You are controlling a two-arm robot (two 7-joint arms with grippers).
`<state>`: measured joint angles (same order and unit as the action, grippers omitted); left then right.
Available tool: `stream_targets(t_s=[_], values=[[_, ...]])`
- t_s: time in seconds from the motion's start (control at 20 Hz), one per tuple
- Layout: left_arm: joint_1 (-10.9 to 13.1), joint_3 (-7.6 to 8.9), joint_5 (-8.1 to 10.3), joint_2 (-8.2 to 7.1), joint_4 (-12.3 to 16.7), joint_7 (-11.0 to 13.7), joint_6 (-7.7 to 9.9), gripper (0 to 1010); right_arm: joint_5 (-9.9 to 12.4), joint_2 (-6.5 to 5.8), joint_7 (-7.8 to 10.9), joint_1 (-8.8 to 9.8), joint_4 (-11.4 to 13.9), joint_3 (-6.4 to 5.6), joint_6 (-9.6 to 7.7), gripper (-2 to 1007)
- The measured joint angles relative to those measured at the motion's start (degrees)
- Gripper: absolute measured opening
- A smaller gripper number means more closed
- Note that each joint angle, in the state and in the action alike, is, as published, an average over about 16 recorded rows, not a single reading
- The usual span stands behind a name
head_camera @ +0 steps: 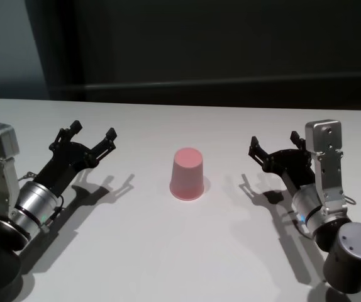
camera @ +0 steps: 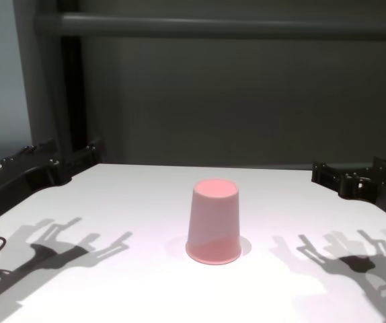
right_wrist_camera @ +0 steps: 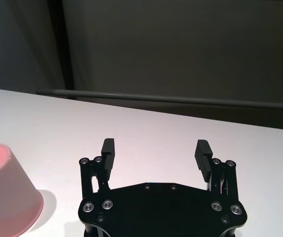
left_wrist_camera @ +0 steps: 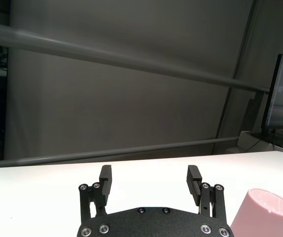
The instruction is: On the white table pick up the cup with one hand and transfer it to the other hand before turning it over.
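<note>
The salmon-pink cup [head_camera: 187, 174] stands upside down, rim on the white table [head_camera: 168, 251] and base up, midway between my two arms. My left gripper [head_camera: 92, 134], on the green-lit arm, hovers open to the cup's left, a good gap away, holding nothing. My right gripper [head_camera: 273, 141], on the blue-lit arm, is open and empty to the cup's right at about the same distance. The left wrist view shows the left gripper [left_wrist_camera: 149, 173] with the cup [left_wrist_camera: 265, 217] off to one side. In the right wrist view the cup [right_wrist_camera: 6, 187] sits beside the right gripper [right_wrist_camera: 155, 147].
A dark wall with horizontal rails [camera: 213, 27] runs behind the table's far edge. A monitor [left_wrist_camera: 282, 94] stands beyond the table in the left wrist view. Only shadows of the arms lie on the tabletop around the cup [camera: 213, 219].
</note>
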<state>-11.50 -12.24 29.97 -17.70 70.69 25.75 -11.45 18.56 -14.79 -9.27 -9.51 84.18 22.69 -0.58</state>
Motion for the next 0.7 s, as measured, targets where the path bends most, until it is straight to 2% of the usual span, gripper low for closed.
stream_targets(t_s=[0.7], values=[[0.00, 0.00, 0.00, 0.00, 0.00, 0.00, 0.00, 1003, 0.25, -0.12, 0.25, -0.09, 0.07, 0.11, -0.09, 1002]])
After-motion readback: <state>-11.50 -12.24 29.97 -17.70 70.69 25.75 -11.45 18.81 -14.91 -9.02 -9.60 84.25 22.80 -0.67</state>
